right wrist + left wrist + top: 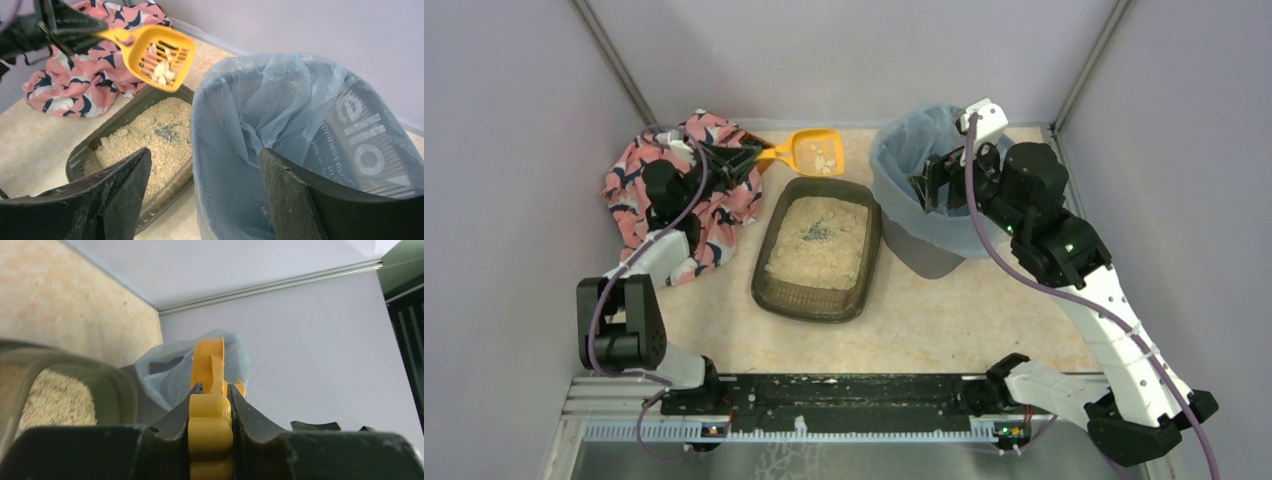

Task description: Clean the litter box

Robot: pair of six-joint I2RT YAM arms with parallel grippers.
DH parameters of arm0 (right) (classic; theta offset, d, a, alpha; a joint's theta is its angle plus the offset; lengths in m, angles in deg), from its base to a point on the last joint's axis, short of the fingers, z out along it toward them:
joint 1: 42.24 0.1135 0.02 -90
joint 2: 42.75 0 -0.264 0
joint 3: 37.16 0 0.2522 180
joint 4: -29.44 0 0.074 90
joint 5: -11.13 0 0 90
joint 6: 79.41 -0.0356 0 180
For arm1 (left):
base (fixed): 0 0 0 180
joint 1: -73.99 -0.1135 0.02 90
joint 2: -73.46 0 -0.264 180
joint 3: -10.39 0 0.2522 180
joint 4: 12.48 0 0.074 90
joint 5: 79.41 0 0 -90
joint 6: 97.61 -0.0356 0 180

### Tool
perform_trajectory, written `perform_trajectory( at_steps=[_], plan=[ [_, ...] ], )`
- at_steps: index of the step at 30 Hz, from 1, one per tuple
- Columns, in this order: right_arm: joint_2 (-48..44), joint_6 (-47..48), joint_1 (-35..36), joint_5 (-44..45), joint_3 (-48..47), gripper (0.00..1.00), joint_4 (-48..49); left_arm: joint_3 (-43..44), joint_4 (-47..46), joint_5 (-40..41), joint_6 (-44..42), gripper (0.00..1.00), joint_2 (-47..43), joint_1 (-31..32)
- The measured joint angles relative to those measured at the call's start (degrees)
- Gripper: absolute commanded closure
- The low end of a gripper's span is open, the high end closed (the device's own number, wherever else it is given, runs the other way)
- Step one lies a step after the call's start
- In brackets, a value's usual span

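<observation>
Bin [395,150], dark inner wall showing through the blue bag [240,120]: large white letters "ello", tilted, the word's start lost behind a bag fold. Beside them are smaller white lines; only "appiness ex" and "aste in" are legible, the rest too blurred.

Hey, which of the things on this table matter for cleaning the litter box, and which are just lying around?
For the job:
litter box
yellow scoop, carrying clumps
bin lined with a blue bag

Just lying about:
pink patterned cloth
</observation>
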Motion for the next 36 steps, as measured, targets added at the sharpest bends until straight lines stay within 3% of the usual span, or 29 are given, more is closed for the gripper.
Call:
perform_trajectory(
  at_steps=[6,18,24,36],
  plan=[
    [-0.02,1.70,0.00,2.01,0.96,0.20,-0.26,9.60,1.38,2.25,0.66,1.00,1.31,1.79],
    [-1.03,2.29,0.02,3.39,2.99,0.20,0.11,31.01,3.76,4.72,-4.46,1.00,11.85,14.58],
    [-2.71,2.19,0.02,4.94,4.04,0.20,0.59,39.56,1.68,1.22,-17.97,1.00,19.37,21.14],
    [-12.63,0.13,0.02,13.44,13.66,0.23,11.26,36.52,-6.19,-6.14,-43.21,1.00,19.28,26.99]
  ],
)
